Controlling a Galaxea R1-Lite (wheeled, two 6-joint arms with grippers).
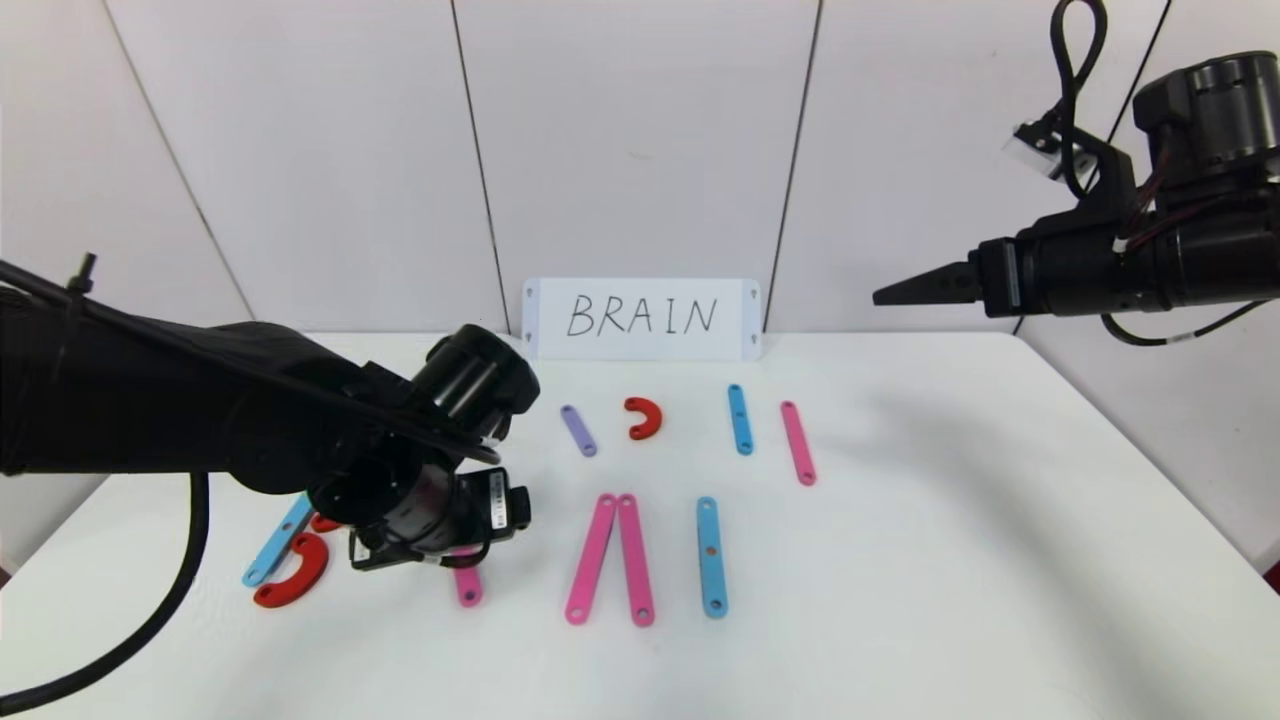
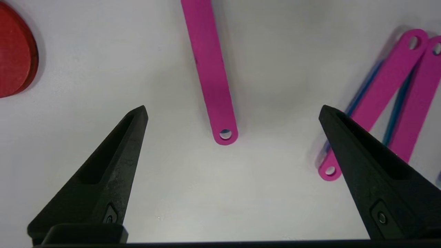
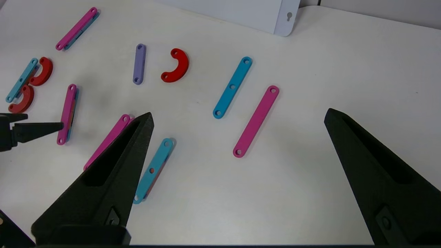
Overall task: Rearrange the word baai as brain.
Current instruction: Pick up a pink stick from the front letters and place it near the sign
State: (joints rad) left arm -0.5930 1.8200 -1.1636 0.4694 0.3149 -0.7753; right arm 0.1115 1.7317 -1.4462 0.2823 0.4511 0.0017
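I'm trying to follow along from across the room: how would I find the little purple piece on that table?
Start at the white card reading BRAIN, standing at the table's far edge. Just in front of its left end lies the purple strip, beside a red half-ring. It is the only purple piece, and shorter than the pink and blue strips around it.

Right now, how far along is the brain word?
Done: a B of blue strip and red half-rings, an A of two pink strips and a blue I. In hand: nothing; the open left pincer hovers at a pink strip. The right pincer is parked high. Left: purple strip, red half-ring and other strips lie loose.
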